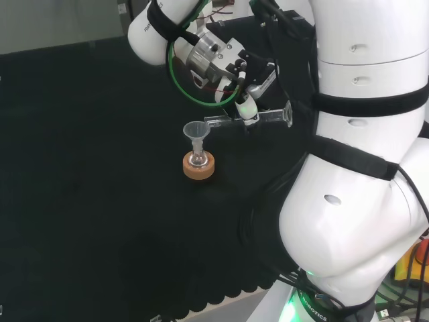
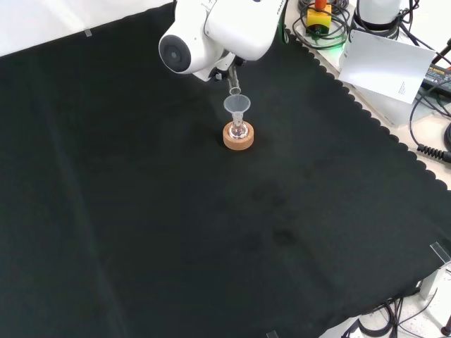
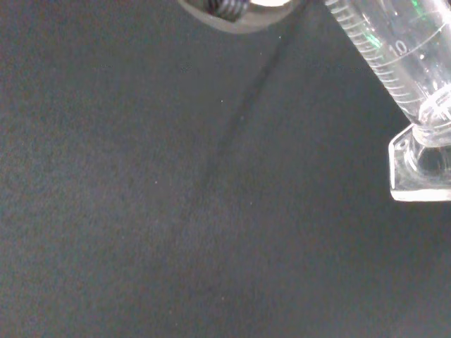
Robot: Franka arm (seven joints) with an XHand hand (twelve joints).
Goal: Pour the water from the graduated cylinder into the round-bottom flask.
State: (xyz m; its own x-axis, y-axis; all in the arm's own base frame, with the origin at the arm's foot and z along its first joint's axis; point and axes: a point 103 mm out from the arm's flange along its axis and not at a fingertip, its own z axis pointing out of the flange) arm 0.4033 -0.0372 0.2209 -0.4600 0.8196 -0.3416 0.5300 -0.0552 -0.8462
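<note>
In the head view the hand (image 1: 245,102) hangs above the cloth with its fingers curled round the clear graduated cylinder (image 1: 271,117). The cylinder lies nearly level, its mouth just above and to the right of the clear funnel (image 1: 196,131). The funnel sits in the neck of the small round-bottom flask (image 1: 198,159), which rests on a cork ring (image 1: 199,169). From the front, the cylinder's mouth (image 2: 235,87) pokes out under the arm's white link (image 2: 218,32), just above the funnel (image 2: 237,105) and cork ring (image 2: 238,139). Close up, the cylinder's scale (image 3: 384,49) and foot (image 3: 421,165) show. Whether water is inside I cannot tell.
The cloth's scalloped edge (image 2: 366,113) runs down the right of the front view, with a white sheet (image 2: 386,65), cables and a yellow box (image 2: 318,15) beyond it. The arm's big white links (image 1: 362,168) stand at the right of the head view.
</note>
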